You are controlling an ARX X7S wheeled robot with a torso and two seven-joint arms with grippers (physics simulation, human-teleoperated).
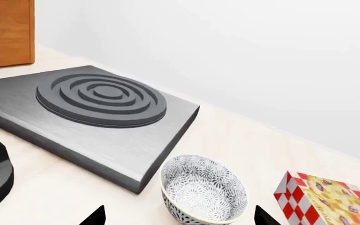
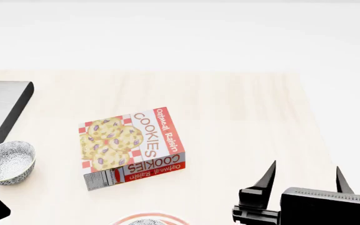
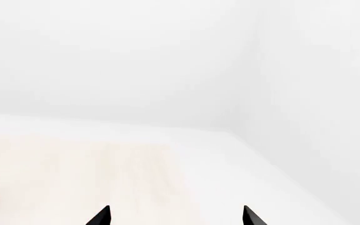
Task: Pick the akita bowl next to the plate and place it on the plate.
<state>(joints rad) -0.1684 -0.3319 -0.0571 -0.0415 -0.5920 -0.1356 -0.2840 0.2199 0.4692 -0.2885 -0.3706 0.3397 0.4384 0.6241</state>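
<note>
A: Nearest the head camera sits the right gripper (image 2: 303, 176), its two dark fingers spread wide with nothing between them, above bare table (image 2: 243, 117).

B: And the left one?

A: Barely in the head view, only a dark piece at the lower left corner. From the left wrist, its fingertips stand wide apart at the frame's lower edge, the left gripper (image 1: 180, 216) empty, with a bowl (image 1: 204, 188) between and just beyond the tips.

B: Is that bowl touched?

A: No contact shows. It stands upright on the table, patterned grey-black, just beside the corner of the stove (image 1: 92, 119), near the cookie box (image 1: 330, 199).

B: Where is the plate?

A: Only a sliver of the plate (image 2: 120, 219), a red-ringed rim, peeks at the bottom edge of the head view, below the cookie box, with something patterned on or behind it. Too little shows to say what it is.

B: So the bowl and plate?

A: Well apart; the bowl sits at the far left by the stove, the plate below the cookie box.

B: Right wrist view?

A: Pale table, white wall, a red edge of the box.
</note>
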